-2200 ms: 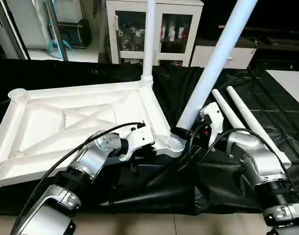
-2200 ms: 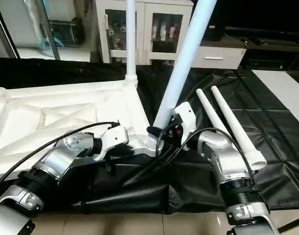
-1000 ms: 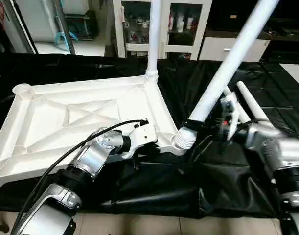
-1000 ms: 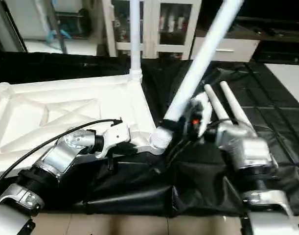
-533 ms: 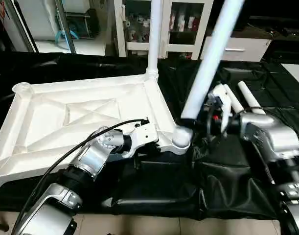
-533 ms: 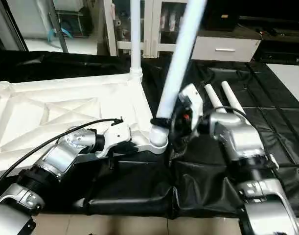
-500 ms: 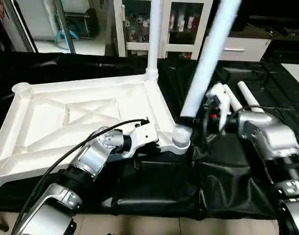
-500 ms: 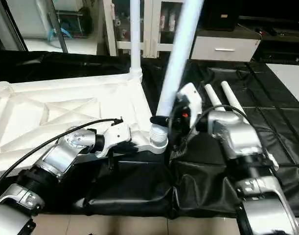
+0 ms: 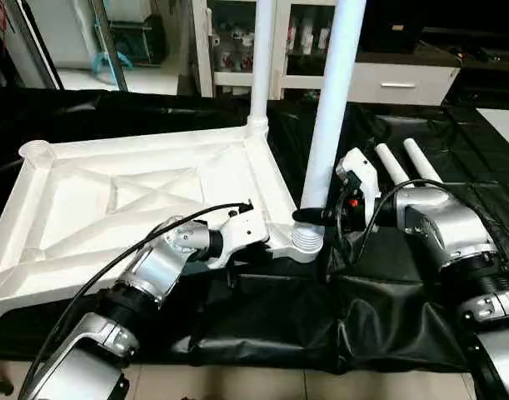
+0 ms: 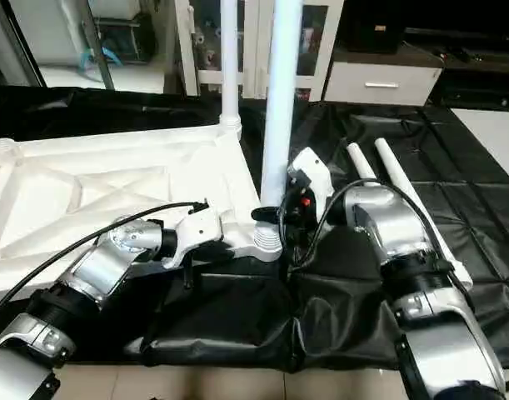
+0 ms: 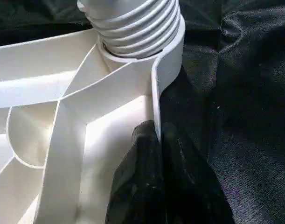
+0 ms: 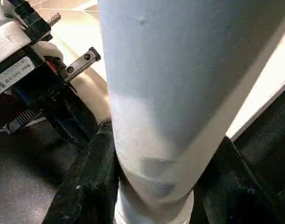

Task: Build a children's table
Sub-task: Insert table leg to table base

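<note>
Now, left claw (image 11: 156, 154): pinched onto tabletop (image 9: 112, 192) rim.
Right claw (image 9: 314, 217): clamped around upright leg (image 9: 333, 100), seated in near corner socket (image 9: 307, 242).
Worktop (image 9: 404, 275): two loose legs (image 9: 408, 162).

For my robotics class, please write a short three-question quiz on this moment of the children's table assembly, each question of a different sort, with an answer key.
1. True or false: the left gripper is shut on the rim of the white table top.
2. How many loose legs lie on the black cloth beside the right arm?
A one
B two
C three
3. Fill in: the leg held by the right gripper stands nearly ____ at the near corner socket.

Key
1. True; the left wrist view shows the black fingers pinching the rim.
2. B
3. upright; another leg stands at the far corner.
</note>
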Robot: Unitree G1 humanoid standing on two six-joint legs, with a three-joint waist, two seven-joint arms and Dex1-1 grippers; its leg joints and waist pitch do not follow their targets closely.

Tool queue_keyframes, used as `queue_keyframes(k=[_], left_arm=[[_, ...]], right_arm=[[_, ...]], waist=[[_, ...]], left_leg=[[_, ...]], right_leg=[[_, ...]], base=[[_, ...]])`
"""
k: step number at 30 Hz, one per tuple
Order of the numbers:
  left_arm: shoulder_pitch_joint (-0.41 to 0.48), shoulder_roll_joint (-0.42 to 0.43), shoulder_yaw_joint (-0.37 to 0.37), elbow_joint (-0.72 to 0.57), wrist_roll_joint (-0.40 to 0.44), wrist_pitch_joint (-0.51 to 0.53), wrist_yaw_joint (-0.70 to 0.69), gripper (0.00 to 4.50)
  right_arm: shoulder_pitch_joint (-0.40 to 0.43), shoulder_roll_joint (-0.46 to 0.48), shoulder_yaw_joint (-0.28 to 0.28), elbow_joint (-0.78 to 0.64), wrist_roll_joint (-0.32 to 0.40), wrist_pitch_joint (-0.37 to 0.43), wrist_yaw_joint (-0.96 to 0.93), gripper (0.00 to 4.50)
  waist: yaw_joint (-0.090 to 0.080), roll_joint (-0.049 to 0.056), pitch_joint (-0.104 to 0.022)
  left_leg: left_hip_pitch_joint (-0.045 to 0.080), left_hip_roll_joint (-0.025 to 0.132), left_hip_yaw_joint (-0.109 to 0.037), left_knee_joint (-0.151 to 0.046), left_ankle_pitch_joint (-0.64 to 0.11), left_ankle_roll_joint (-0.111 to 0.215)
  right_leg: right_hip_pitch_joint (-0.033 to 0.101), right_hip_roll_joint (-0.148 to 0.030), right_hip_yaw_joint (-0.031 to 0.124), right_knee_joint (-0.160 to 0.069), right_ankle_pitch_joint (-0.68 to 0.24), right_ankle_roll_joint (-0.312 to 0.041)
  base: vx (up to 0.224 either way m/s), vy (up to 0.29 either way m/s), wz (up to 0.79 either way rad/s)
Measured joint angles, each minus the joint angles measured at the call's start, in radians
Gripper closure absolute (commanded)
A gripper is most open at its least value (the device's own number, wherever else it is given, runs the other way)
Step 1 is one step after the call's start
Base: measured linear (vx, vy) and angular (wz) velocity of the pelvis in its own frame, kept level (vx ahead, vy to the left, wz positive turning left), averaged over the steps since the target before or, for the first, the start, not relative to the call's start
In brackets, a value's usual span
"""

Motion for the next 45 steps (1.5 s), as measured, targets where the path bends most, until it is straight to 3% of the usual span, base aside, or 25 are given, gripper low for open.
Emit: queue_keyframes(k=[10,18,25,33,45], left_arm=[[0.01,0.005,0.001,-0.007,0.003,0.009,0.005,4.5],[0.016,0.005,0.001,-0.01,0.013,0.014,0.014,4.5],[0.017,0.004,-0.001,-0.01,0.014,0.016,0.019,4.5],[0.023,0.001,-0.002,-0.011,0.014,0.016,0.011,4.5],[0.025,-0.007,-0.012,-0.012,0.013,0.015,-0.003,4.5]], right_arm=[[0.005,0.06,-0.095,0.107,0.052,0.004,-0.051,2.66],[0.055,0.081,-0.133,0.103,0.061,-0.033,-0.078,2.66],[0.108,0.08,-0.127,0.054,0.061,-0.077,-0.095,2.66],[0.226,0.04,-0.08,-0.145,0.026,-0.118,-0.117,2.66],[0.277,-0.001,-0.028,-0.276,-0.008,-0.089,-0.136,2.66]], waist=[[-0.013,-0.007,-0.001],[-0.016,-0.015,-0.006],[-0.015,-0.019,-0.012],[-0.012,-0.018,-0.017],[-0.009,-0.017,-0.018]], left_leg=[[0.003,0.001,0.0,0.002,0.0,0.0],[0.004,0.001,0.0,0.003,0.0,0.0],[0.004,0.001,0.0,0.003,0.0,0.0],[0.006,0.001,-0.001,0.0,-0.001,-0.001],[0.01,0.001,-0.003,0.0,-0.001,-0.001]], right_leg=[[0.001,0.0,0.0,0.006,-0.003,0.0],[0.002,0.0,0.0,0.006,-0.003,0.0],[0.003,0.0,0.0,0.006,-0.004,0.0],[0.004,0.0,-0.001,0.006,-0.008,0.003],[0.012,0.0,-0.001,0.005,-0.016,0.011]], base=[[0.0,0.0,0.0],[0.0,0.0,0.0],[0.0,0.0,0.0],[0.0,0.0,0.0],[0.0,0.0,0.0]])
